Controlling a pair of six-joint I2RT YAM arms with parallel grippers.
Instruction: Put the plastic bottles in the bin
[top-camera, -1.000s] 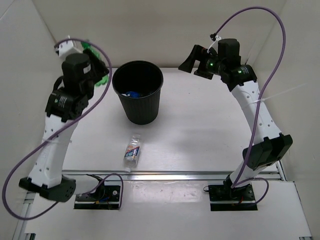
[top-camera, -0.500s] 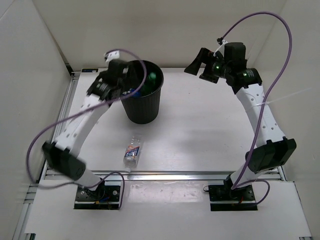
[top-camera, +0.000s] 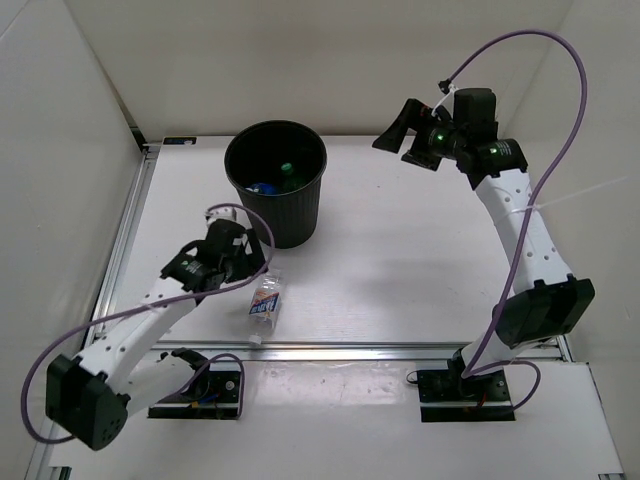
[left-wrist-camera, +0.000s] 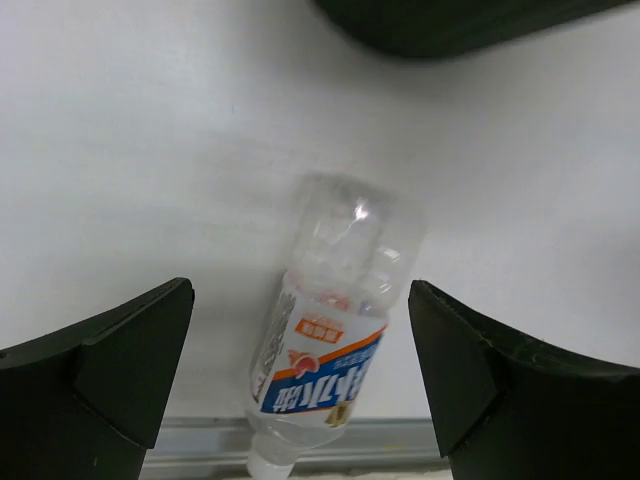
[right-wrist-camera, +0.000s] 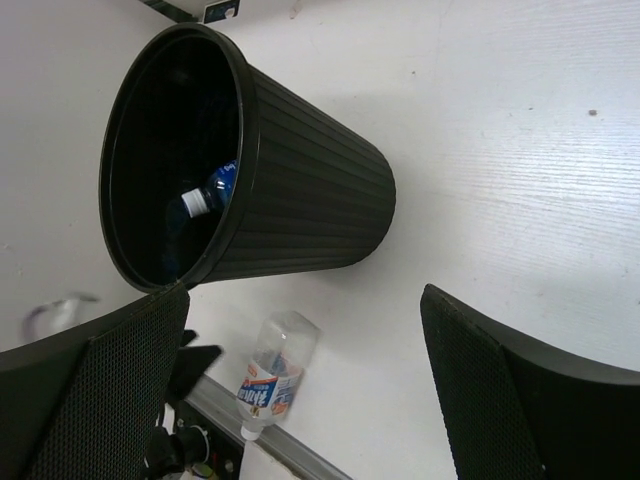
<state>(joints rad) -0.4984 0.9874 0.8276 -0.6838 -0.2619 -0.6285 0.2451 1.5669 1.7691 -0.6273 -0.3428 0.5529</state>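
Note:
The black bin (top-camera: 285, 225) stands at the back middle of the table. Inside it lie a green bottle (top-camera: 287, 168) and a blue-labelled bottle (top-camera: 264, 187) (right-wrist-camera: 205, 195). A short clear bottle with a white-blue label (top-camera: 265, 300) (left-wrist-camera: 330, 340) (right-wrist-camera: 272, 375) lies on its side near the front rail, cap toward the rail. My left gripper (top-camera: 252, 268) (left-wrist-camera: 300, 300) hangs open just above this bottle, one finger to each side, touching nothing. My right gripper (top-camera: 392, 128) (right-wrist-camera: 305, 300) is open and empty, held high at the back right, facing the bin (right-wrist-camera: 310, 180).
A metal rail (top-camera: 400, 348) runs along the table's front edge, right by the lying bottle's cap. White walls close in the left, back and right sides. The bin's bottom edge (left-wrist-camera: 460, 20) shows just beyond the left gripper.
My left gripper carried the green bottle over the bin, opened and let it fall in. It then swung down and forward to the bottle by the front rail. The right arm barely moved.

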